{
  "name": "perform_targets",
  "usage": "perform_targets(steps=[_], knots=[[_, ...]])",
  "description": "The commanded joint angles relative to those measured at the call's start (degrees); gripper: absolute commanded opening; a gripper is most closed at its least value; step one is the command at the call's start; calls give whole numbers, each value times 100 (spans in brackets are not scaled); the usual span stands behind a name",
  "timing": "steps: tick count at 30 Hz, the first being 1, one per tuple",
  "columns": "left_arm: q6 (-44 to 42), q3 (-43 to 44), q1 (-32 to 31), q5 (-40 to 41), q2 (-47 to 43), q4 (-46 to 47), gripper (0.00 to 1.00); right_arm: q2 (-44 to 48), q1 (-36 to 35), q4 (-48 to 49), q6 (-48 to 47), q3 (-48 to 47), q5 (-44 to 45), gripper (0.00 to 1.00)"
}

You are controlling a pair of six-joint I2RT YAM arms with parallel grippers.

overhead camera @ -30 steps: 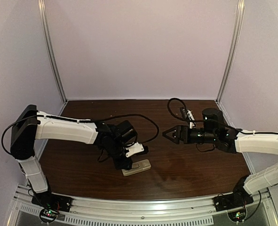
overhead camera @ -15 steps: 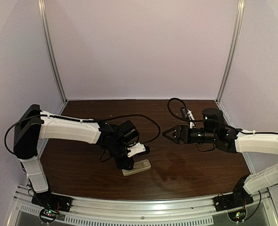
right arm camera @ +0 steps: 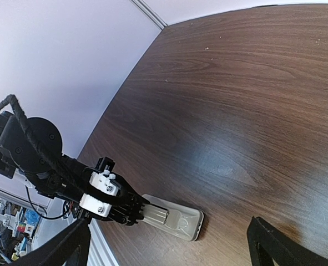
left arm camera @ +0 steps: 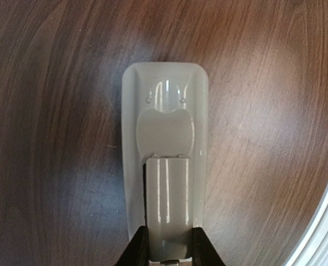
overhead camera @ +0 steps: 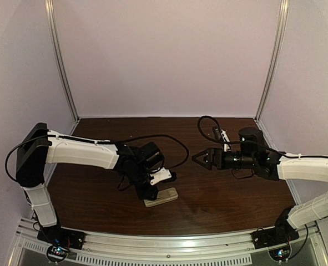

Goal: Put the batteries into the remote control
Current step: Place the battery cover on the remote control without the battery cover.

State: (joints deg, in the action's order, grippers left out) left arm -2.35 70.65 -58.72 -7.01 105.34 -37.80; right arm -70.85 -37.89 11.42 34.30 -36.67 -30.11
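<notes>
Dark brown wooden worktop (overhead camera: 225,194): the right end effector (overhead camera: 200,158) hangs above its middle, jaws spread wide, holding nothing. The left end effector (left arm camera: 169,252), jaws narrowed, pinches one end of the flat white plastic remote control (left arm camera: 165,133), which lies back-up near the front edge with its cover panel apparently in place. Batteries are not visible in any view; judged early, loading not yet done.

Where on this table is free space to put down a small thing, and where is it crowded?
Free: the dark brown wooden table right of the flat white remote control, nearer than the open right gripper; the strip along the pale back wall. Crowded: the remote's end, where the left gripper clamps it.
</notes>
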Motion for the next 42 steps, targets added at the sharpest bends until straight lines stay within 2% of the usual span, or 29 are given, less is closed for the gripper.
perform_targets(steps=[1,14,42], knots=[[90,-33,-7,79,-93,-260,14,-47,45,111,-30,88,-83,100],[110,-164,65,-32,-206,-254,14,-58,54,147,-3,87,-92,100],[189,137,192,-435,-27,-135,16,-52,61,127,-47,111,-93,100]])
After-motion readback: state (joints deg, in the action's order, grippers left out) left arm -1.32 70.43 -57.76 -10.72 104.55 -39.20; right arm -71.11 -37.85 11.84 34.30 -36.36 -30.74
